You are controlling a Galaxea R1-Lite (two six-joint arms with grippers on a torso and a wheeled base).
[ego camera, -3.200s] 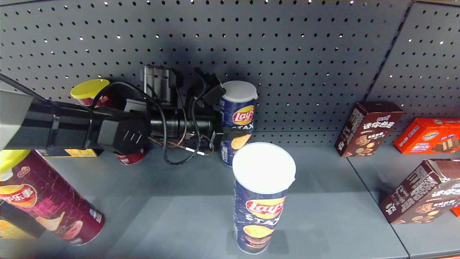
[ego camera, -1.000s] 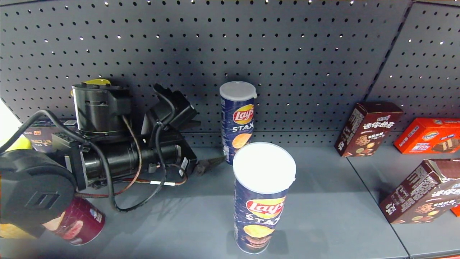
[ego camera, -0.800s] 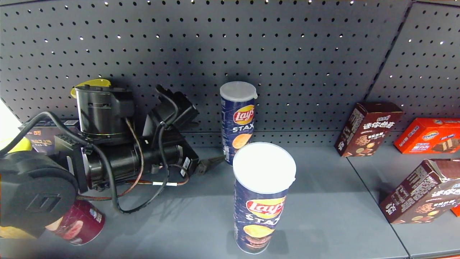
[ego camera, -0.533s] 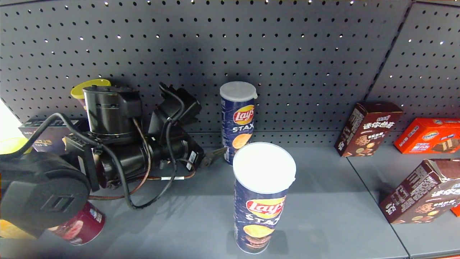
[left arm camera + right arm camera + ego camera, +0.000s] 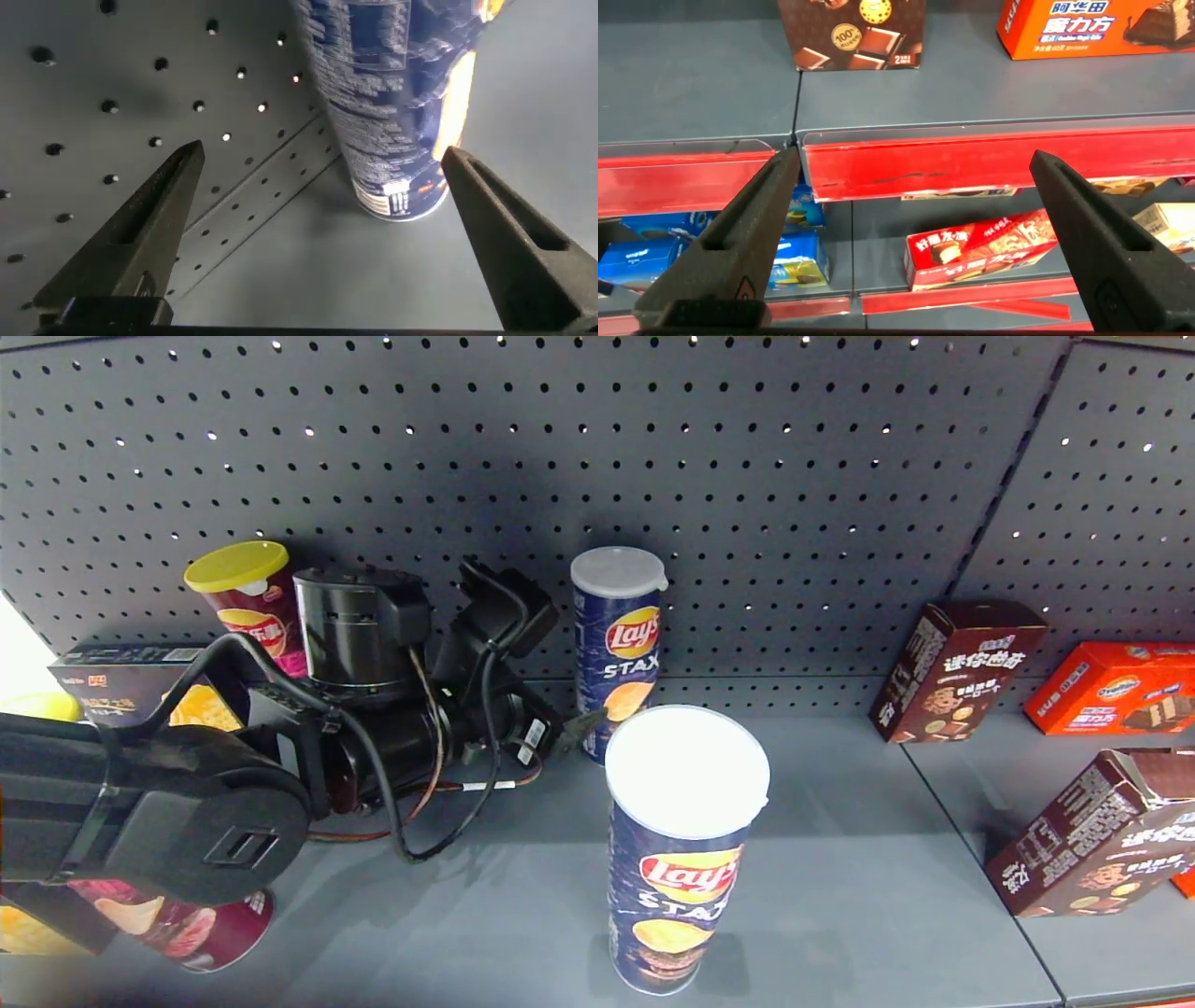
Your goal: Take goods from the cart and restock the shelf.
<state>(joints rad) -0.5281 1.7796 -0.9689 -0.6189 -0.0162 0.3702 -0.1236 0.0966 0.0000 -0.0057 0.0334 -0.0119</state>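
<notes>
Two blue chip cans with white lids stand on the grey shelf (image 5: 840, 859): one at the back by the pegboard (image 5: 616, 644), one nearer the front (image 5: 686, 840). My left gripper (image 5: 579, 721) is held above the shelf just left of the back can's middle. In the left wrist view this gripper (image 5: 322, 152) is open, and the back blue can (image 5: 392, 103) stands upright just beyond its fingertips, apart from both. My right gripper (image 5: 913, 157) is open and holds nothing, facing lower shelves.
A maroon can with a yellow lid (image 5: 247, 597) stands at the back left. Another maroon can (image 5: 187, 929) stands at the front left. Brown boxes (image 5: 952, 667) and an orange box (image 5: 1111, 686) sit at right. Red price rails (image 5: 971, 163) front the lower shelves.
The left gripper, shut on the back blue can 3.2 s ago, let it go and drew back left. Over the last second it has moved right again toward the can.
</notes>
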